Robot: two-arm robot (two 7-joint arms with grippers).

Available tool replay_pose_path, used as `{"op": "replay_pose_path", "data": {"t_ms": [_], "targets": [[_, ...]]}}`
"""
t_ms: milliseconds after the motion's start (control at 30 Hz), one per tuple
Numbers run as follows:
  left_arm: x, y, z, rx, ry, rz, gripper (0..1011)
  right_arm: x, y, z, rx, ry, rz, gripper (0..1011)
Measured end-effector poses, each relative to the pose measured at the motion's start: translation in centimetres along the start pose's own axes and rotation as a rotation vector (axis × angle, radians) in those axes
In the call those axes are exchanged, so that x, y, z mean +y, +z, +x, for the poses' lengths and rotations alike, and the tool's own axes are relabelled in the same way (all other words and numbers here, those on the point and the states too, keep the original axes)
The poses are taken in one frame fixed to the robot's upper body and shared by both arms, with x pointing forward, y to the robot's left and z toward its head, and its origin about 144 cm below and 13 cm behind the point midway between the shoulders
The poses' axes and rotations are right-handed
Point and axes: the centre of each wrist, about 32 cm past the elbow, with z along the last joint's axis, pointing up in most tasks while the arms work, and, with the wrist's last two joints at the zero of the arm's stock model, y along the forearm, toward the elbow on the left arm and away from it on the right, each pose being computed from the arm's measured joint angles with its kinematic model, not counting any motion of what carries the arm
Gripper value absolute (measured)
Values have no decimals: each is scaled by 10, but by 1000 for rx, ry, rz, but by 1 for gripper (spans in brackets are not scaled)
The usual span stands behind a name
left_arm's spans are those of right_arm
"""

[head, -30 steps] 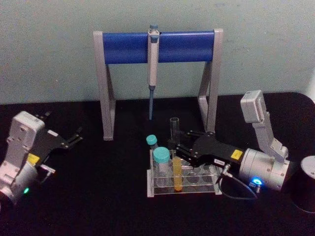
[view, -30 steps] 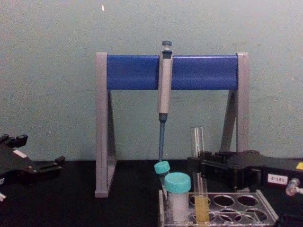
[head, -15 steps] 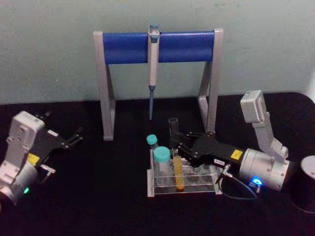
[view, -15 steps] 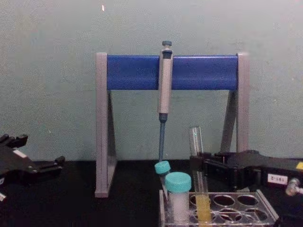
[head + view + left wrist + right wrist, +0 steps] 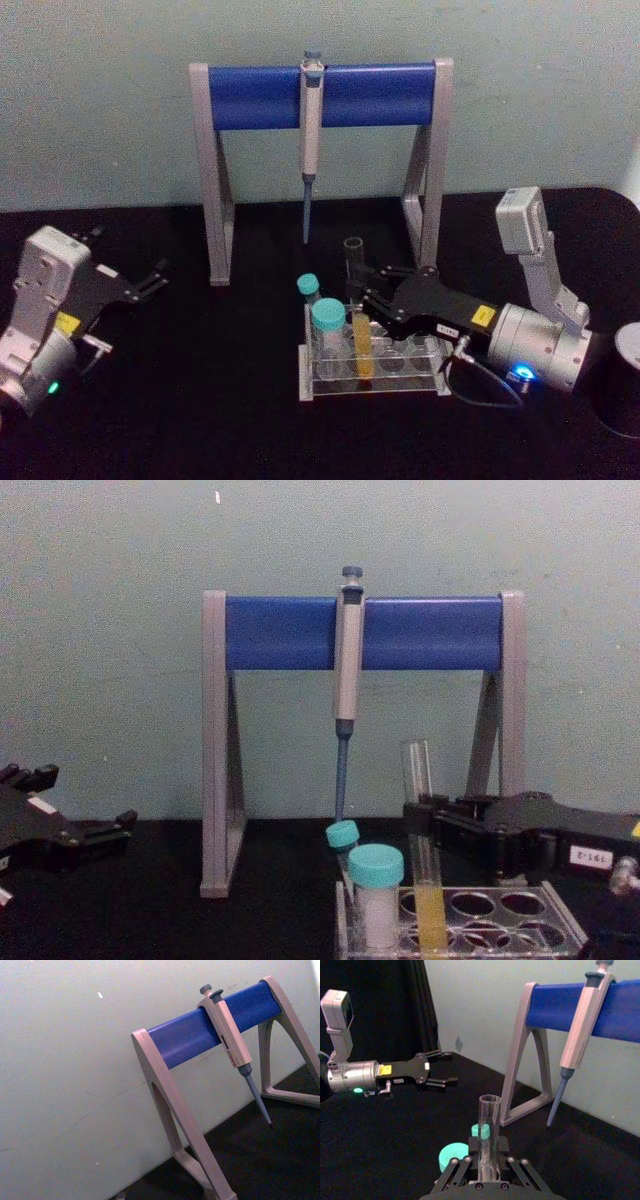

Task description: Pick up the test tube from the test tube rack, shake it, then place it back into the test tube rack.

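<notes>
Head view: the test tube rack (image 5: 400, 390) sits at 6 o'clock of the pipette stand (image 5: 320, 95). The test tube (image 5: 360, 350) stands upright in a hole towards the rack's 9 o'clock end, yellow liquid low in it, mouth open. The right gripper (image 5: 362, 298) reaches in from 3 o'clock, above the rack top. Its fingers look pressed onto the clear glass above the liquid line, so I'd call it pinching the tube. The left gripper (image 5: 152, 278) is parked well off at 9 o'clock, fingers spread, nothing in them.

Step, imo: the grasp at the rack, tube bottom down in its hole. The pose alone would fit a just-returned tube too, can't tell which.

If it's the pick-up, the next move needs a straight vertical pull till the round bottom clears the hole. The big teal-capped tube (image 5: 328, 315) stands just beside at 9 o'clock, and the pipette (image 5: 311, 130) tip hangs at approx 11 o'clock, so no sideways drift. No cap, so shake gently and keep it near upright, or liquid slops out.
</notes>
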Motion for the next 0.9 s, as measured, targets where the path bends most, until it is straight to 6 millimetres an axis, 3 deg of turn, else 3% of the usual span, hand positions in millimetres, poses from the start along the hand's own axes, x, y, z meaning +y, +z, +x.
{"op": "replay_pose_path", "data": {"t_ms": [600, 900], "targets": [[0, 0, 0, 0, 0, 0, 1001, -13, -14, -14, -36, 4, 105, 228], [0, 0, 0, 0, 0, 0, 1001, -20, -10, -18, -59, 4, 131, 228]]}}
